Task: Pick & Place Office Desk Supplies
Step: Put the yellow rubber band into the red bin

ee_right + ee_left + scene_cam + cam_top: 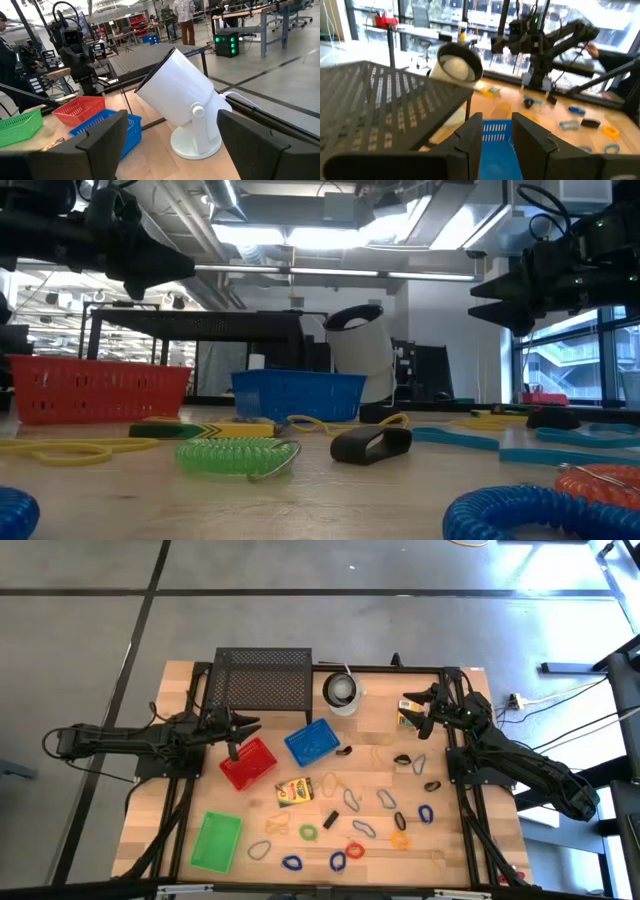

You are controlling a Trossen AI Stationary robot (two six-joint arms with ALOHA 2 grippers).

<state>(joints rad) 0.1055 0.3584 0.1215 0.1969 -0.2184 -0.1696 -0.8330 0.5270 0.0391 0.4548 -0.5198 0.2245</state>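
Note:
Many small loops lie flat on the wooden table: blue point(291, 862), red point(338, 861), orange point(400, 839), green point(308, 833) and black point(432, 785). A black clip point(330, 818) lies among them. One yellow-and-green crayon box point(294, 790) lies mid-table, and another point(408, 720) lies at the far right. My left gripper point(243, 727) point(497, 130) is open and raised, between the mesh stand and the red basket. My right gripper point(418, 703) point(172, 117) is open wide and raised over the far-right crayon box.
A black mesh stand point(262, 678) and a white lamp point(342, 692) stand at the far edge. A red basket point(247, 762), a blue basket point(312, 742) and a green basket point(217, 840) sit on the table's left half. People show in the room beyond.

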